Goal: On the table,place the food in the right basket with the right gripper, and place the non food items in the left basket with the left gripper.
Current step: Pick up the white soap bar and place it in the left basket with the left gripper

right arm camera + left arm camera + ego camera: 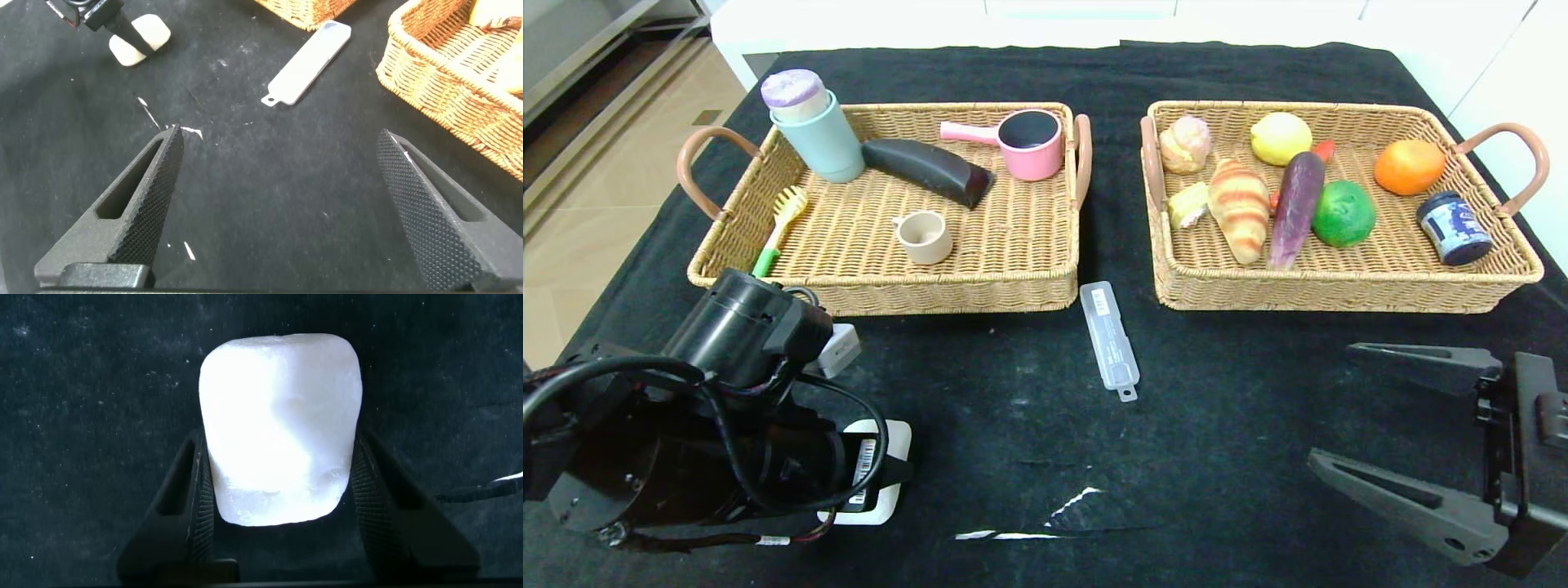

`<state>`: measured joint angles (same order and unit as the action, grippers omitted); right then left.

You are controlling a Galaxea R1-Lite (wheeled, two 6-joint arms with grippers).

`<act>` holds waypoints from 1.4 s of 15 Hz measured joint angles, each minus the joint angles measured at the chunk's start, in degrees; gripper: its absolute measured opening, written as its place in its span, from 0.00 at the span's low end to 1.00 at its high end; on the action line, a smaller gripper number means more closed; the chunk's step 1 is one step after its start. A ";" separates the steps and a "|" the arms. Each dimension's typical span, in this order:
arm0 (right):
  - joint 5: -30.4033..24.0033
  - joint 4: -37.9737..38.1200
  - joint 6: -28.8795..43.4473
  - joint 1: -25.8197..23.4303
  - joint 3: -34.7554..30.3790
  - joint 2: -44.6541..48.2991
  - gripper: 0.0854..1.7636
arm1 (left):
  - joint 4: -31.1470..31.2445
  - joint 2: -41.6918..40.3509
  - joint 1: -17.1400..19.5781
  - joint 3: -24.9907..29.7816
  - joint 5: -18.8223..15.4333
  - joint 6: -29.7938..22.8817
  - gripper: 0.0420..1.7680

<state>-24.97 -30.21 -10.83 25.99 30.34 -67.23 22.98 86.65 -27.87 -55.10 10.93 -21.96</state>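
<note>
A white rounded block [278, 416] lies on the black cloth at the near left and sits between the fingers of my left gripper [279, 439], whose pads press on both of its sides. In the head view the left arm hides most of this block [897, 434]. A clear plastic case [1112, 338] lies flat on the cloth between the two baskets. My right gripper [1331, 406] hovers open over bare cloth at the near right, holding nothing. The left basket [890, 287] holds non-food items. The right basket [1339, 299] holds food and a small dark jar [1454, 228].
In the left basket are a teal cup [821, 139], a pink pot [1029, 144], a dark block [927, 170], a beige cup [924, 236] and a brush [783, 219]. The right basket holds a croissant [1240, 209], an aubergine [1296, 204], a lime [1343, 213] and an orange [1408, 166].
</note>
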 joint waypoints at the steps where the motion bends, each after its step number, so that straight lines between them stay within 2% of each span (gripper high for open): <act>1: -0.02 0.00 0.00 0.00 0.00 0.00 0.97 | 0.02 0.00 0.00 0.00 0.00 0.02 0.57; 13: 0.00 0.02 0.00 0.18 -0.06 -0.18 0.97 | -0.07 -6.12 -0.16 -2.15 -0.33 1.49 0.56; 18: 0.00 -0.11 -0.02 0.24 -0.22 -0.16 0.97 | -1.57 -7.19 -0.16 -8.05 -0.80 1.90 0.56; 21: 0.00 -0.11 0.00 0.27 -0.20 0.00 0.97 | -7.79 -5.95 -0.07 -11.76 -1.02 3.07 0.56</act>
<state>-24.97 -30.32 -10.83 26.26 30.15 -67.23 15.19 80.70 -27.94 -66.87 9.91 -18.88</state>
